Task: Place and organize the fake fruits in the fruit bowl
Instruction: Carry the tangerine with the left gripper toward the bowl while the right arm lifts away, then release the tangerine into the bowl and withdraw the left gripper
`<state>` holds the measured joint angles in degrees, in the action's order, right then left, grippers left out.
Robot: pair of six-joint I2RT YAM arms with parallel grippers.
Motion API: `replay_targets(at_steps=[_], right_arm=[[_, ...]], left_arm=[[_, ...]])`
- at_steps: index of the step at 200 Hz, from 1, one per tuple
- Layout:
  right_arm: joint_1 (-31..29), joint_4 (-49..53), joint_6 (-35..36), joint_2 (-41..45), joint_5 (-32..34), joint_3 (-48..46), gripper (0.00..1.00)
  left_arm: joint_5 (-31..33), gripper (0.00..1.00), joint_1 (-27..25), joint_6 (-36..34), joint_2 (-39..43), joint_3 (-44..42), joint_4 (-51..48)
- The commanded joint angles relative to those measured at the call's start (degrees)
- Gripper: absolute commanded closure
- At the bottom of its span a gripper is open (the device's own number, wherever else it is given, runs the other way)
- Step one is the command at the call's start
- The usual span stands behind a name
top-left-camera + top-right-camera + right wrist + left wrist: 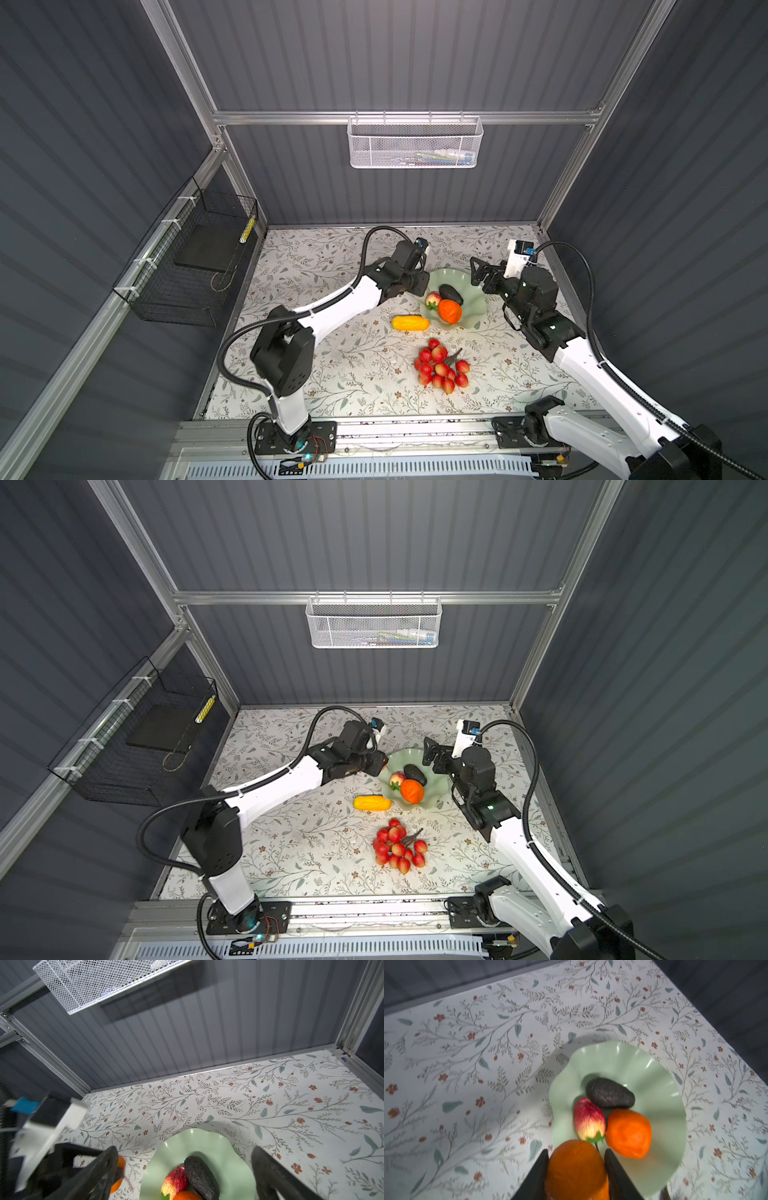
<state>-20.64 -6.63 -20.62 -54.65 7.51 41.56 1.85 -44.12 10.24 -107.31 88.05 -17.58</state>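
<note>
Before left claw with held orange: strawberry, avocado, second orange.

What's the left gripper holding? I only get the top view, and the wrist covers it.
Observer: An orange round fruit, pinched in the left gripper, per the left wrist view.
Operator: Inside the bowl rim yet?
Observer: Seemingly not. In the right wrist view it sits apart from the fruit bowl, with tablecloth showing between them.
Operator: Right gripper?
Observer: The right gripper is open and empty, jaws wide, the bowl in sight between them.
</note>
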Motion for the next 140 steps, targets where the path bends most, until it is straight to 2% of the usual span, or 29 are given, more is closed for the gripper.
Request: replay_targets(at_steps=[1, 38, 77, 99, 114, 140], right_arm=[[0.4, 2.3, -0.4, 1.7, 0.6, -0.8, 0.01], [0.5, 2.8, -0.3, 2.8, 0.9, -1.7, 0.01], [0.6, 2.9, 0.2, 2.7, 0.7, -1.6, 0.01], [0.8, 3.0, 0.5, 2.7, 0.9, -1.6, 0.01], [0.8, 3.5, 0.6, 2.7, 1.1, -1.3, 0.01], [0.9, 3.5, 1.4, 2.5, 1.7, -1.4, 0.01]], left_arm=[[-3.9, 0.64, 0.3, -3.6, -5.4, 6.1, 3.4], [-6.6, 0.64, 0.4, -1.6, -14.9, 13.4, 5.4], [-5.8, 0.60, 0.6, 0.9, -19.6, 15.4, 6.8], [-6.6, 0.53, 0.7, 2.2, -20.6, 15.2, 7.2], [-6.9, 0.42, 0.7, 2.9, -20.5, 14.5, 7.7], [-6.7, 0.31, 0.7, 3.3, -18.8, 13.2, 8.4]])
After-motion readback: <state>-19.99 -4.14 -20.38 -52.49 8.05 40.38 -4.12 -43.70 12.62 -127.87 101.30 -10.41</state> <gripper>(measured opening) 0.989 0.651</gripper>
